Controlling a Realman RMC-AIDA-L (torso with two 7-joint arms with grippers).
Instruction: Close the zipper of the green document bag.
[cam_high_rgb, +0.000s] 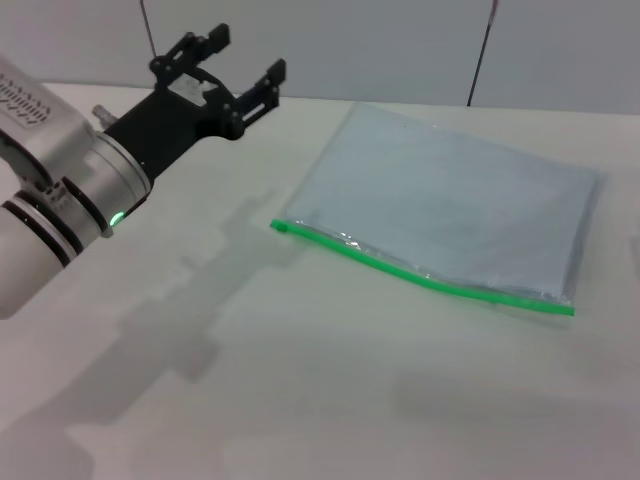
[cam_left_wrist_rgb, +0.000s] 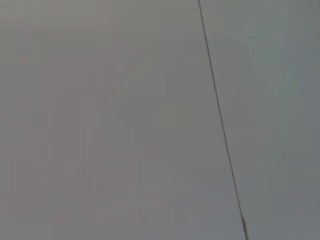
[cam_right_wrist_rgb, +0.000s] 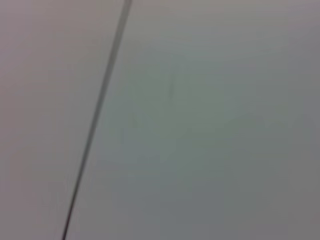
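Note:
The green document bag (cam_high_rgb: 450, 205) lies flat on the white table, right of centre in the head view. Its zipper (cam_high_rgb: 420, 275) runs as a bright green strip along the near long edge, with the small slider tab (cam_high_rgb: 281, 227) at the strip's left end. My left gripper (cam_high_rgb: 243, 65) hovers above the table at the upper left, open and empty, well left of the bag's far corner. The right gripper is out of view. Both wrist views show only plain grey surface with a dark line.
The white table (cam_high_rgb: 300, 380) stretches around the bag. A grey wall with thin dark vertical seams (cam_high_rgb: 478, 60) stands behind the table's far edge. The left arm's shadow falls on the table left of the bag.

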